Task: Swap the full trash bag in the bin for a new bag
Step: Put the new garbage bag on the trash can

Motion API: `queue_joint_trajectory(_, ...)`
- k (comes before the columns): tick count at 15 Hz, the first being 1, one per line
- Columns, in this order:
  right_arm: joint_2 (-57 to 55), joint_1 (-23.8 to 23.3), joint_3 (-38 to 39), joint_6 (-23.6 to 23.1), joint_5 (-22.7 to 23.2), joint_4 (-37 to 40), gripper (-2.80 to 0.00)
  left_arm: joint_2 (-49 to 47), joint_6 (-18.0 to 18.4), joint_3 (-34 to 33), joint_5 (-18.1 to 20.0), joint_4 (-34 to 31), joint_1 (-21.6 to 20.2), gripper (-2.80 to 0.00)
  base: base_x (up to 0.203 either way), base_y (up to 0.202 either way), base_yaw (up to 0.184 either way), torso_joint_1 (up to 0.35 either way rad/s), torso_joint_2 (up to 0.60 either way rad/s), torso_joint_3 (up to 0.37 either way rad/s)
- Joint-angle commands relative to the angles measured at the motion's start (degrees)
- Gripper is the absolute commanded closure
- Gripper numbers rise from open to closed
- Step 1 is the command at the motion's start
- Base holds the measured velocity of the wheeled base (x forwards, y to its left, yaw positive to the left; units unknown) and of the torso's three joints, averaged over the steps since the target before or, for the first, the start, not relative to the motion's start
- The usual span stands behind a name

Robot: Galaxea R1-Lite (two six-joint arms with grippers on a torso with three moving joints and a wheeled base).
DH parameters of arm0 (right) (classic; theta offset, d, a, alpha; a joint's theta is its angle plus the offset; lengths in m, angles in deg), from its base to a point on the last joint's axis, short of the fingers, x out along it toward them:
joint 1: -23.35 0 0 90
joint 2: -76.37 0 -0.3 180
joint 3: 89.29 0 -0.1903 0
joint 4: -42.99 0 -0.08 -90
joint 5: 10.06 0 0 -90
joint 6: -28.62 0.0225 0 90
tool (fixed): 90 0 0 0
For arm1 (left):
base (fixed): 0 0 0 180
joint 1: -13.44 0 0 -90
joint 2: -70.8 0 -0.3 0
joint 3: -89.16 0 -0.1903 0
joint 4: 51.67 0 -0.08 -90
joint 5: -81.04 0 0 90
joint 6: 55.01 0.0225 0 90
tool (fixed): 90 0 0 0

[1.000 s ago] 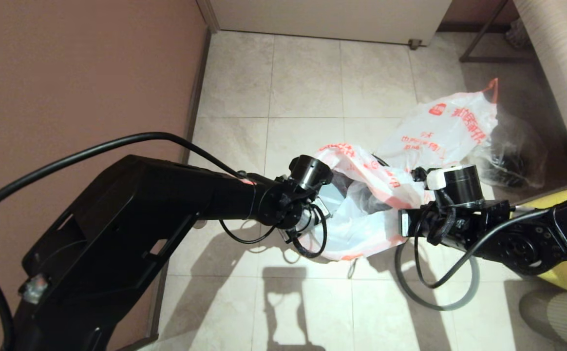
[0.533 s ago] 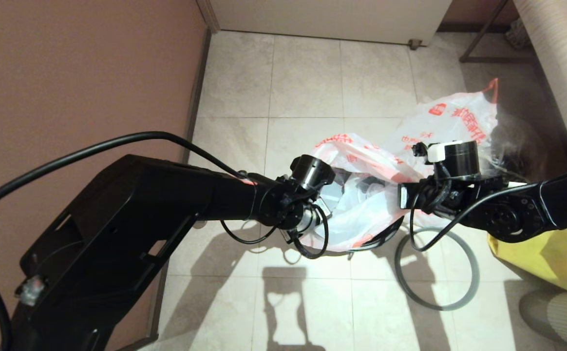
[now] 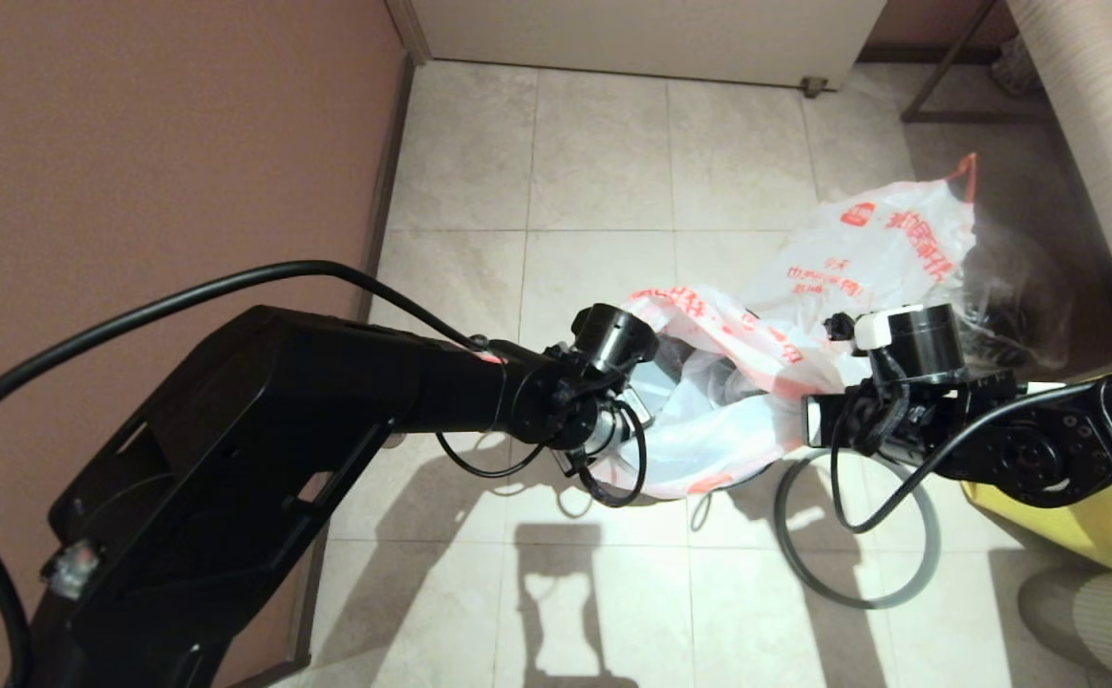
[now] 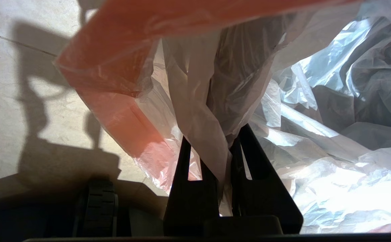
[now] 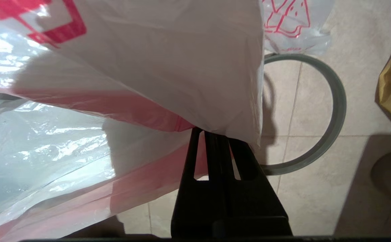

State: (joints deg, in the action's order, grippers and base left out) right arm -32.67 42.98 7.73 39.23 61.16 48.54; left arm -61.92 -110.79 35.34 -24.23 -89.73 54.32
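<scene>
The new bag, thin white plastic with red edges, hangs spread open between my two grippers. My left gripper is shut on a gathered fold of its rim. On the opposite side, my right gripper is shut on the red-edged rim. The bin is hidden beneath the bag. The full trash bag, with red print, lies on the floor behind my right arm. The bin's grey ring rim lies loose on the tiles below my right arm and also shows in the right wrist view.
A clear bag with dark contents sits right of the full bag. A big yellow bag stands at the right edge. A brown wall runs along the left. Bare tiles stretch to the white door behind.
My right gripper lifted its side of the bag, then came down again and ended a little further right. The left gripper has stayed in place, holding its side.
</scene>
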Motion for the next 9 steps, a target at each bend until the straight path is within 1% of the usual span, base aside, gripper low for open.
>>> queue_joint_trajectory(1, -1.5, 0.6, 0.6, 0.9, 0.0, -0.1, 0.00, 0.0, -0.4, 0.0, -0.1, -0.2, -0.1, 0.00, 0.000, 0.000, 0.000, 0.000, 0.00, 0.000)
queue_joint_trajectory(5, -8.7, 3.0, -0.4, 1.5, -0.2, -0.9, 0.00, 0.2, -0.4, 0.3, 0.0, -0.3, 0.0, 0.00, 0.000, 0.000, 0.000, 0.000, 0.00, 0.000)
queue_joint_trajectory(9, -14.0, 2.7, -6.9, 2.9, -0.8, -2.5, 0.00, 0.3, -0.5, 0.4, 0.1, -0.2, -0.1, 0.00, 0.000, 0.000, 0.000, 0.000, 0.00, 0.000)
